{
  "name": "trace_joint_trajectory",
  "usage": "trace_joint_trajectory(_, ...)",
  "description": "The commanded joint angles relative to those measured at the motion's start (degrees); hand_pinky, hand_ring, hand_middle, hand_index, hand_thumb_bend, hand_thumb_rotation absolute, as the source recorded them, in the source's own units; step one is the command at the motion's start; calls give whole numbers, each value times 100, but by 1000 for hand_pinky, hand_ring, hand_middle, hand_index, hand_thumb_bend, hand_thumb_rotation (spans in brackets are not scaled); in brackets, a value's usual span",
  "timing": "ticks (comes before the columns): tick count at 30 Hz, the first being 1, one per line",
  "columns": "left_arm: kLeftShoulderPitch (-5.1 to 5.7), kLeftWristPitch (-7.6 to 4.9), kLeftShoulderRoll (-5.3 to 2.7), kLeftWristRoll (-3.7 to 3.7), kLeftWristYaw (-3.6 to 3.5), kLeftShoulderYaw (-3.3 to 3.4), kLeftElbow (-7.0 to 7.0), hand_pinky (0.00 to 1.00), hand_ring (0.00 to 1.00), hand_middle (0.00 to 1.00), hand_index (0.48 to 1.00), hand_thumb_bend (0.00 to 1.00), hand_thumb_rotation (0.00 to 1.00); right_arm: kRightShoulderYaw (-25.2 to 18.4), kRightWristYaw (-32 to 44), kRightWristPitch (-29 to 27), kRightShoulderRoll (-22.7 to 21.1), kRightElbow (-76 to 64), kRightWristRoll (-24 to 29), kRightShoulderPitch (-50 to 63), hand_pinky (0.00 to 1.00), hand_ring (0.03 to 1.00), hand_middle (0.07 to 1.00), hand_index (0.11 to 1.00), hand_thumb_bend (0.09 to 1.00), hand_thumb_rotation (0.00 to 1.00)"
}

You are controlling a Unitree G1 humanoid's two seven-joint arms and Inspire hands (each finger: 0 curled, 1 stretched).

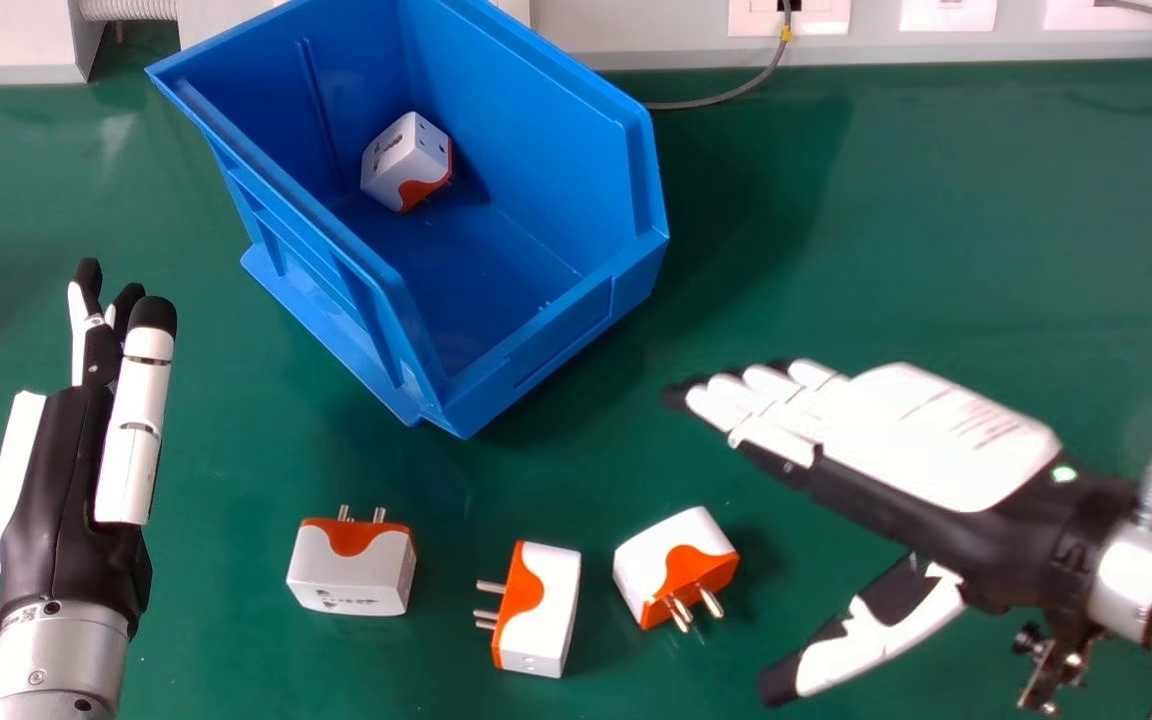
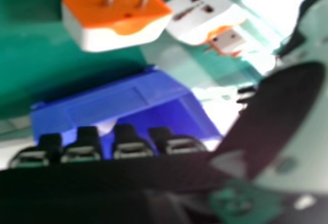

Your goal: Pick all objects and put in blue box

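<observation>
Box of blue plastic (image 1: 556, 340): open side up, set askew on green table (image 1: 936, 250) at centre-left of head view. Inside, against the far end: white-and-orange plug adapter (image 1: 406, 160), tilted on the box floor.

Outside the box, on the near part of the table, in a loose row, well apart from the box wall:
- Left position: white plug adapter with orange pronged face (image 1: 351, 575), metal prongs toward the far side.
- Middle position: white plug adapter with orange side band (image 1: 546, 605), prongs toward the left.
- Right position: white plug adapter with orange patch around the prongs (image 1: 671, 550), set at a slant, prongs toward the near edge.

Right hand (image 1: 896, 430): above the table, to the right of the box and near the right-position adapter; fingers straight and side by side, thumb spread well apart from them (same spread in right hand view, with the blue box beyond the fingertips).

Left hand (image 1: 61, 490): at left edge of head view, fingers extended toward the far side.

Behind the box: pale panel (image 1: 636, 30) along the far edge of the table, with thin grey cable (image 1: 696, 104) down to the tabletop.
</observation>
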Motion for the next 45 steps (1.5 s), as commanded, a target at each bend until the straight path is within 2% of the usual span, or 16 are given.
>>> trace_joint_trajectory(1, -27, -35, 49, 12, 17, 68, -157, 1000, 1000, 1000, 1000, 403, 1000, 148, 106, 100, 107, 10, -47, -272, 1000, 1000, 1000, 1000, 634, 605)
trace_joint_trajectory(10, 12, 16, 48, 46, 36, 52, -291, 1000, 1000, 1000, 1000, 399, 1000, 709, 107, 270, 506, 552, -519, -779, 1000, 1000, 1000, 994, 624, 565)
trace_joint_trajectory(14, 3, -19, 70, 23, 9, 77, -239, 1000, 1000, 1000, 1000, 412, 1000, 892, 39, 257, 639, 848, -700, -999, 990, 1000, 1000, 981, 621, 556)
trace_joint_trajectory(24, -38, 43, 72, 17, 35, 89, -263, 1000, 1000, 1000, 1000, 416, 1000, 1214, -164, 106, 730, 1398, -1156, -1403, 988, 1000, 1000, 961, 614, 551)
trace_joint_trajectory(27, -67, 76, 79, 23, 40, 92, -256, 1000, 1000, 1000, 1000, 408, 1000, 1246, -178, 85, 721, 1454, -1201, -1459, 989, 999, 998, 954, 611, 549)
trace_joint_trajectory(34, -46, 99, 94, 39, 34, 93, -316, 1000, 1000, 1000, 1000, 412, 1000, 1354, -181, 52, 749, 1639, -1254, -1576, 984, 996, 993, 945, 609, 546)
trace_joint_trajectory(45, -73, 119, 104, -5, 8, 126, -305, 1000, 1000, 1000, 1000, 408, 1000, 1498, -160, 20, 785, 1848, -1232, -1698, 977, 988, 986, 940, 599, 540)
